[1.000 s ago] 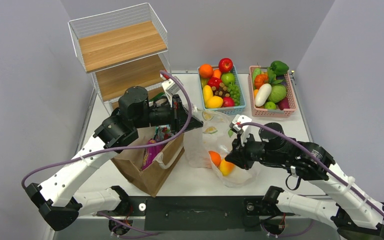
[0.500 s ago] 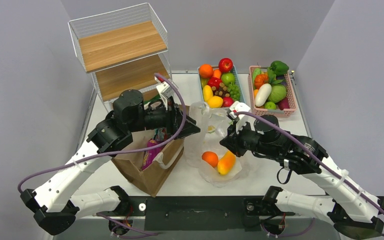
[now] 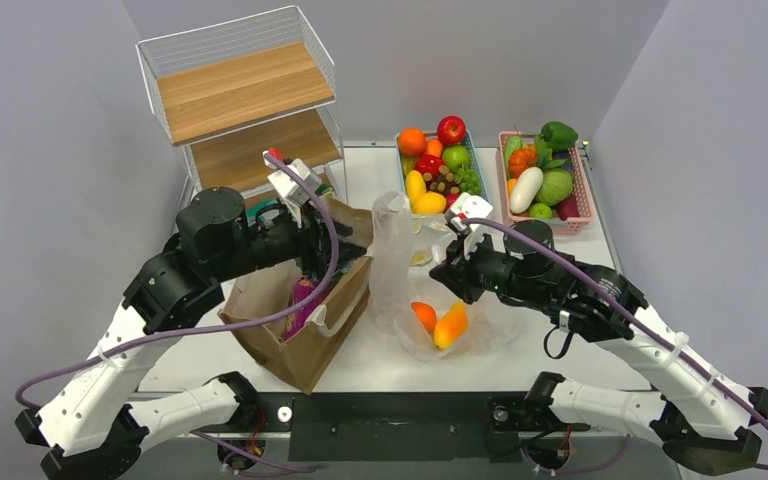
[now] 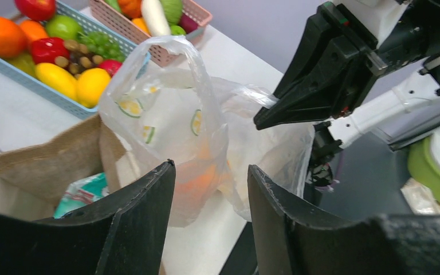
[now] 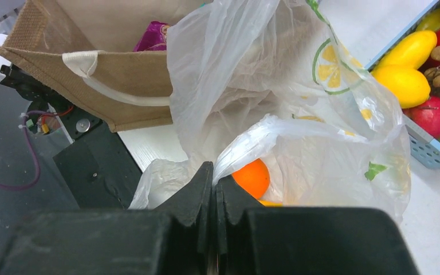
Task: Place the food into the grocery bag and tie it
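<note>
The grocery bag, thin plastic printed with lemon slices, stands crumpled mid-table with one handle loop sticking up. Inside it lie an orange toy fruit and a yellow-orange one. My right gripper is shut on a fold of the bag's plastic well above the orange fruit. My left gripper is open and holds nothing; it hangs over the brown bag's right side, a little short of the grocery bag. A purple snack packet and a teal one sit in the brown bag.
An open brown paper bag with white handles stands left of the grocery bag. A blue basket and a pink basket of toy produce line the far edge. A wire shelf with wooden boards stands at the far left.
My left gripper opened, let go of the grocery bag and drew back to the left. My right gripper shut on the bag's plastic and moved up and farther from the near edge.
</note>
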Controlling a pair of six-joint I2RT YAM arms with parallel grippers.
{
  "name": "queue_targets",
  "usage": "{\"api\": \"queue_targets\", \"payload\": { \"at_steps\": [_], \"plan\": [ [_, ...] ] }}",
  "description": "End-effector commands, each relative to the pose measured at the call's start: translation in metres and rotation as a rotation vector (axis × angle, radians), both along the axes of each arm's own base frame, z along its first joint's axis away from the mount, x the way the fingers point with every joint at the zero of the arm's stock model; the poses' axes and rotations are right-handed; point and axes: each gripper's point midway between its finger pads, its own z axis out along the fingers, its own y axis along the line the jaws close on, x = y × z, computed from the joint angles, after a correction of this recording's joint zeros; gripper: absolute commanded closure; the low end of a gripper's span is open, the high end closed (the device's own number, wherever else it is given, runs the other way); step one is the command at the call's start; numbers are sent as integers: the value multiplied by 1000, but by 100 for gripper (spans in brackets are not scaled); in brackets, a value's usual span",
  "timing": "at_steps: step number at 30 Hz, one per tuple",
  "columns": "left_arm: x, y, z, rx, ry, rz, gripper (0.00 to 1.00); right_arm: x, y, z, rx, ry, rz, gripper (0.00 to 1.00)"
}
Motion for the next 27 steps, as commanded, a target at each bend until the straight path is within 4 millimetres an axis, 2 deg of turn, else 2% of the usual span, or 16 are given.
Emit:
{"api": "queue_targets", "payload": {
  "at_steps": [1, 7, 10, 11, 12, 13, 14, 15, 17, 21, 27],
  "plan": [
    [25, 9, 6, 59, -121, 88, 54, 8, 10, 32, 83, -84, 45, 100],
    [60, -3, 4, 51, -220, 154, 60, 17, 15, 33, 110, -63, 70, 100],
    [72, -14, -9, 57, -236, 144, 61, 19, 15, 31, 115, -56, 74, 100],
    [75, -17, -6, 40, -257, 142, 62, 20, 15, 30, 115, -55, 72, 100],
    [80, -20, -14, 48, -250, 146, 62, 21, 14, 29, 115, -55, 71, 100],
    [85, -22, -10, 31, -269, 163, 62, 21, 14, 29, 116, -55, 69, 100],
    [90, -24, -16, 37, -264, 170, 62, 22, 14, 28, 116, -54, 66, 100],
    [94, -26, -13, 21, -281, 181, 62, 23, 13, 28, 116, -54, 62, 100],
    [101, -33, -19, 17, -281, 183, 62, 24, 11, 27, 115, -55, 58, 100],
    [108, -44, -22, -7, -290, 166, 62, 25, 8, 24, 111, -53, 46, 100],
    [96, -66, -20, -67, -328, 35, 61, 26, 3, 22, 117, -57, 29, 100]
  ]
}}
